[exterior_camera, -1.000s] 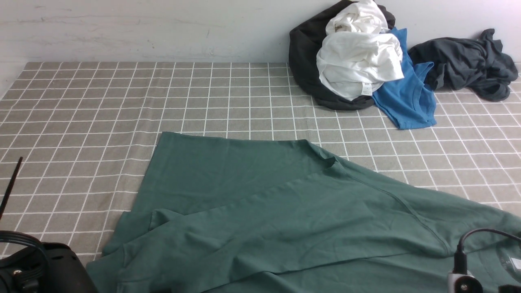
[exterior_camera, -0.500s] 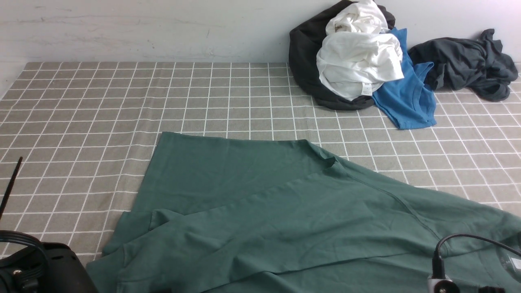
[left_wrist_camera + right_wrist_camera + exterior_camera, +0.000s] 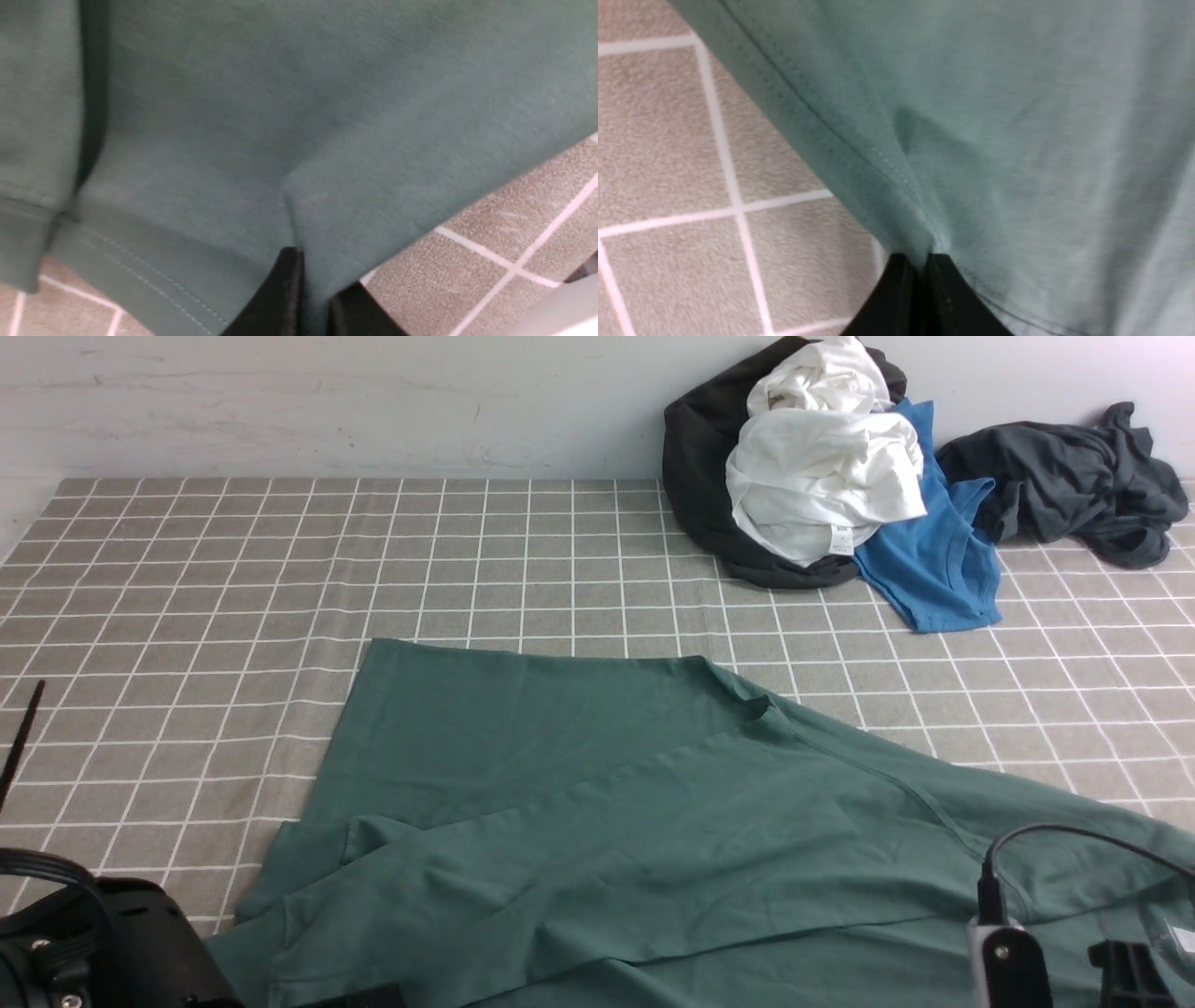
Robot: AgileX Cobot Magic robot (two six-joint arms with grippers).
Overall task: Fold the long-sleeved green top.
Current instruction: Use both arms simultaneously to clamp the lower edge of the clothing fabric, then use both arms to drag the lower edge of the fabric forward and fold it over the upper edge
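Your right gripper (image 3: 920, 268) has slid left. The green top (image 3: 597, 803) lies unchanged, spread over the near checked cloth (image 3: 187, 579). That gripper is closed tight on its stitched hem, and your left gripper (image 3: 315, 298) is likewise clamped on a fold near the hem.

Green long-sleeved top (image 3: 597, 821): big dark-green jersey, spread mostly flat on the checked cloth (image 3: 187, 616), filling the near-middle & near-right. Far-left corner lies square. One layer is folded diagonally across the body, and a seam runs toward the right. Soft creases at near left. Small white mark (image 3: 1184, 941) at far right. Stitched hems show close up, fabric puckered where nipped btwn closed tips of left gripper (image 3: 306, 298) & right gripper (image 3: 922, 289).
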